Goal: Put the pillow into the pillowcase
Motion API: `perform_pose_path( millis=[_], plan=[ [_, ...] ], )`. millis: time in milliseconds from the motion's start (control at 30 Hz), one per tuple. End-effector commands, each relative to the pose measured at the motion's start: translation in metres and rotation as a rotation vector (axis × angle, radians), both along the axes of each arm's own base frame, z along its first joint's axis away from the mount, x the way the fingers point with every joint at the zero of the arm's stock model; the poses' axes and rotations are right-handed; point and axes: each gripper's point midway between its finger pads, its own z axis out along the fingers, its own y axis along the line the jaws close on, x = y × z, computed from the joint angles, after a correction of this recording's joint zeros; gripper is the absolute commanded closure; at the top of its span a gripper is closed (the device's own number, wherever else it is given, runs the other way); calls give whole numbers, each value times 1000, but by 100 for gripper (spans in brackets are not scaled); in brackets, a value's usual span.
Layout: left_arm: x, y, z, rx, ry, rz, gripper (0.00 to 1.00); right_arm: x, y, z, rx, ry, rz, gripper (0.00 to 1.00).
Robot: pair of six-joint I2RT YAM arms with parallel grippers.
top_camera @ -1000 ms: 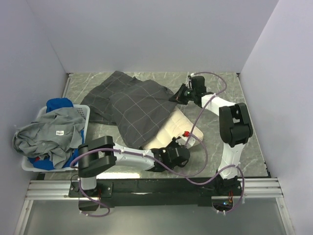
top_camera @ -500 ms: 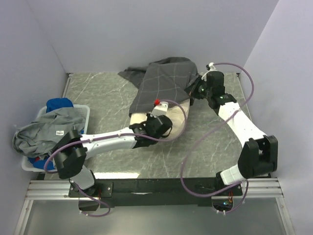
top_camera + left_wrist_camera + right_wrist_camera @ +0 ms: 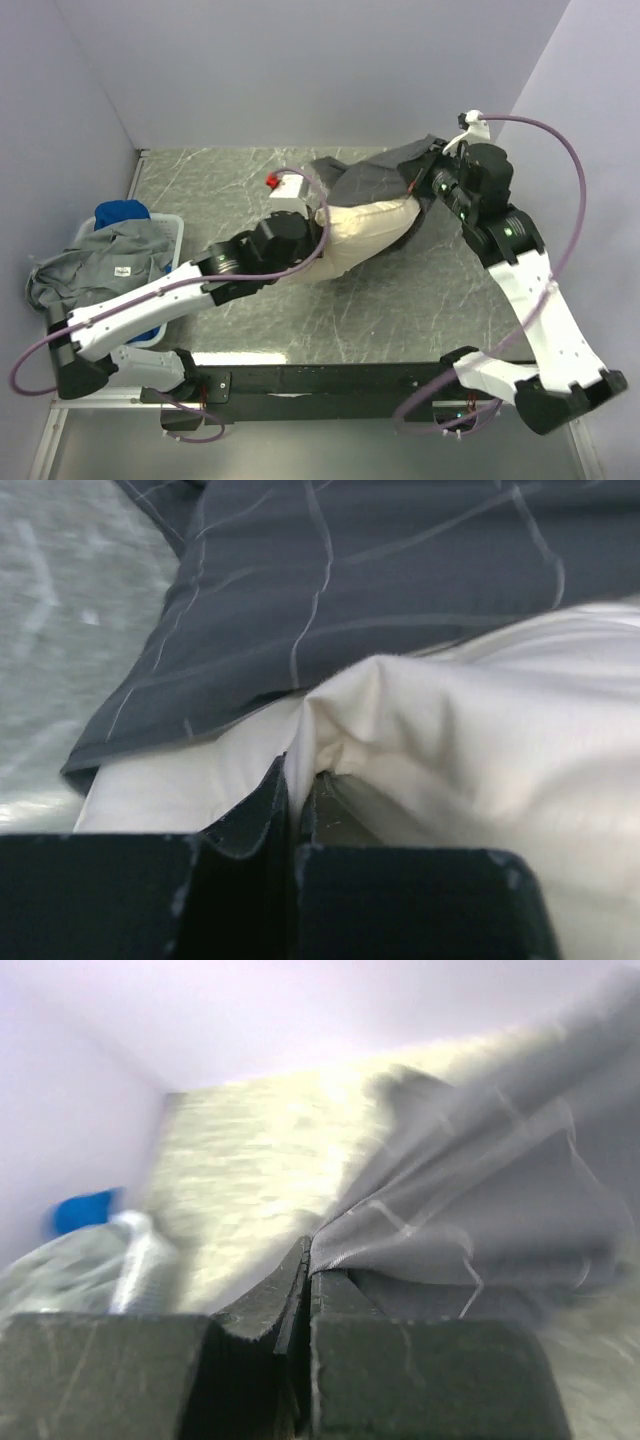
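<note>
The cream pillow (image 3: 370,225) is held up above the middle of the table, its right end under the dark grid-patterned pillowcase (image 3: 385,165). My left gripper (image 3: 322,238) is at the pillow's left end and is shut on a fold of it. In the left wrist view the fingers (image 3: 298,780) pinch the cream pillow (image 3: 480,720), and the pillowcase (image 3: 350,570) drapes over it just beyond. My right gripper (image 3: 432,185) is at the far right, shut on the pillowcase's edge. The right wrist view shows the gripper (image 3: 308,1260) pinching the blurred pillowcase (image 3: 480,1220).
A white basket (image 3: 168,232) stands at the left edge, holding a plain grey garment (image 3: 110,265) and a blue cloth (image 3: 122,212). Walls close in the back and both sides. Purple cables loop over both arms.
Both arms have risen. The pillowcase was dragged to the back right corner, and the pillow moved up with my left gripper.
</note>
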Motion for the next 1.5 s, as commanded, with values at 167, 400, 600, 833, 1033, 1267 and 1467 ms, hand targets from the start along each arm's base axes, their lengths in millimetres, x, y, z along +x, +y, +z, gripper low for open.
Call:
perform_pose_path(
  millis=[167,400,600,833,1033,1267,1467],
  plan=[
    [1,35,20,-588,246,50,99,-14,107,-19,-107,23,178,100],
    [26,82,-106,-647,483,185,99,29,178,-116,-174,193,279,100],
    [38,115,-151,-643,532,333,99,21,179,-94,-213,120,283,47],
    [50,130,-163,-685,556,364,99,-23,117,-46,-131,-35,161,18],
    [55,134,-147,-668,506,363,99,-64,73,-133,33,-42,82,18],
    [60,135,-126,-637,463,352,99,-70,94,-214,137,-43,165,33],
    [62,136,-118,-624,453,348,99,-43,118,-240,117,-60,156,34]
  ],
)
